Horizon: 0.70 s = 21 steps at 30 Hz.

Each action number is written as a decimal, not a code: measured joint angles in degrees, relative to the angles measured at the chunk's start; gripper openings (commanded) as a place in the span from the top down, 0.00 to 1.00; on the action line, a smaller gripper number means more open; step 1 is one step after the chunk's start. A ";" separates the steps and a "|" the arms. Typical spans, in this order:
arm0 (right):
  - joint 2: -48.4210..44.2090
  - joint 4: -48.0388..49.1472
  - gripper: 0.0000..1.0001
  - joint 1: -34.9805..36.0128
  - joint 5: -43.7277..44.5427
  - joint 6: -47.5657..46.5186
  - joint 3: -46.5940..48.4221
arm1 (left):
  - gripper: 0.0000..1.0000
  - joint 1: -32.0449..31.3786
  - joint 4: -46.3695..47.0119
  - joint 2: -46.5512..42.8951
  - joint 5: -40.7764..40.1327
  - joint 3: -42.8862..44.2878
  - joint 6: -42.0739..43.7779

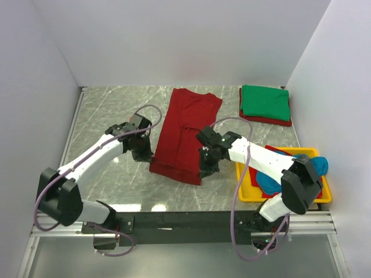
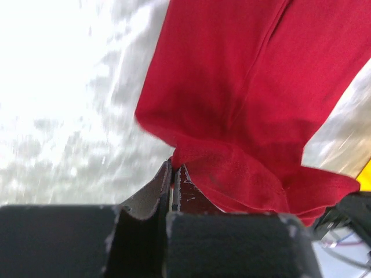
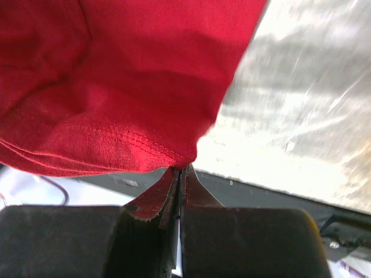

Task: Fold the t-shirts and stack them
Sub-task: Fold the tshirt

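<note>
L arm comes in from the near-left. The left jaws are clenched on the near-left hem corner of the dark red t-shirt, cloth pinched flat btwn them in the left wrist view. The shirt lies mid-surface as a long strip running far to near. Its sides are prob. turned in, so it's narrow enough for each arm to take one corner. The near edge is held up off the surface by both corners; the rest lies flat.

R arm mirrors this: right jaws clenched on the near-right hem corner, w/ the stitched hem right at the tips in the right wrist view. Gripping both corners of one edge keeps the hem taut & level. My read: set-up for carrying the near end over to the far end, halving the strip. Both arms would need to go together or the fold skews.

Far right, a green t-shirt, folded square, sits on a second dark red t-shirt, also folded, its edges peeking out at the near side. That's the stack, parked in the far corner, prob. to keep it out of the working area.

Near right, a yellow tray holds a bunched teal blue t-shirt plus some red cloth at its far-left rim. Both unfolded, prob. waiting their turn. So approx. two done, one in hand, rest to go.
</note>
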 measured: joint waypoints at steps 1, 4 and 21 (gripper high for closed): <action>0.70 0.09 1.00 -0.85 0.28 -0.37 1.03 | 1.00 0.48 1.05 1.14 0.04 0.83 0.37; 2.91 0.26 1.00 -3.15 1.27 -1.31 3.37 | 1.00 1.95 3.34 5.44 0.61 3.98 1.51; 19.82 -0.94 1.00 -14.19 4.85 -8.72 19.58 | 1.00 8.59 9.68 30.75 6.78 26.14 8.39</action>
